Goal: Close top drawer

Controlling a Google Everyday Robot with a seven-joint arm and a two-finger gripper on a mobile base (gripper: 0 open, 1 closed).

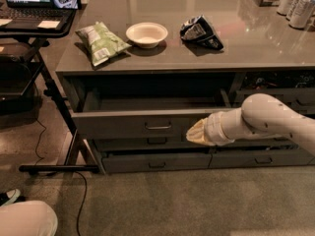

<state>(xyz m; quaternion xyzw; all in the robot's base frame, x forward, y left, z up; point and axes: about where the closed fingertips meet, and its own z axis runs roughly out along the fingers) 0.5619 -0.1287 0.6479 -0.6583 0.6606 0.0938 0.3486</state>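
Note:
The top drawer (123,124) of the grey counter stands pulled open, its flat front panel carrying a small metal loop handle (158,127) at its centre and its grey inside partly visible. My gripper (197,133) is at the end of the white arm (268,117) that comes in from the right. It sits against the right part of the drawer's front panel, just right of the handle.
On the countertop (256,43) lie a green chip bag (101,42), a white bowl (146,34) and a dark chip bag (201,32), with cans (298,4) at the far right. Shallower drawers (157,163) sit below. A laptop stand (34,28) is on the left.

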